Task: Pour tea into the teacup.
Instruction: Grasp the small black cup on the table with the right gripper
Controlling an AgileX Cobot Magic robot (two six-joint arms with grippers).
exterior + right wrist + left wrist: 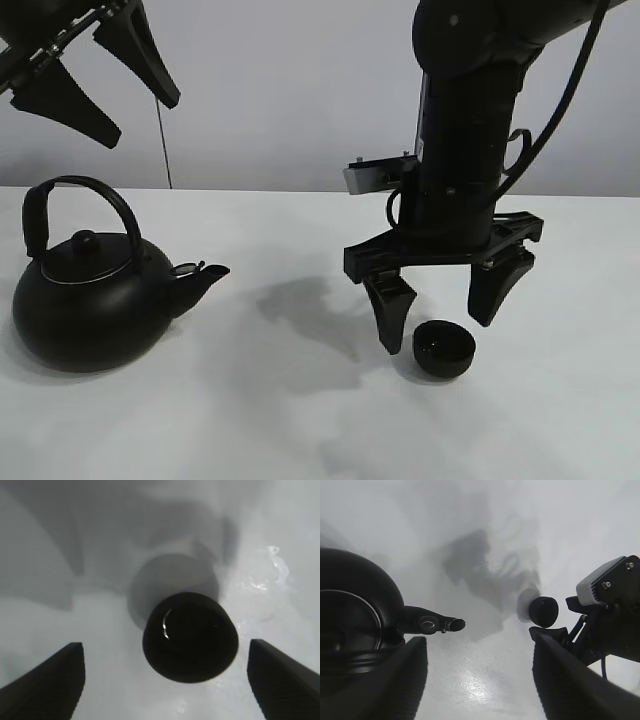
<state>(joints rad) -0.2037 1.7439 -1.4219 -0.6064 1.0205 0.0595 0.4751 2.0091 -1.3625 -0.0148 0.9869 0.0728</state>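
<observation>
The small black teacup (443, 347) stands on the white table at the right. My right gripper (445, 305) hangs open just above it, one finger on each side, not touching. In the right wrist view the teacup (190, 636) lies between the two open fingers. The big black kettle (90, 295) with arched handle sits at the left, spout toward the cup. My left gripper (95, 70) is open and empty, high above the kettle. In the left wrist view the kettle (355, 625), its spout (432, 625) and the teacup (543, 611) all show.
The white table (300, 420) spreads wide between kettle and cup. A pale wall stands behind it. A thin dark cable (163, 140) hangs down at the back left.
</observation>
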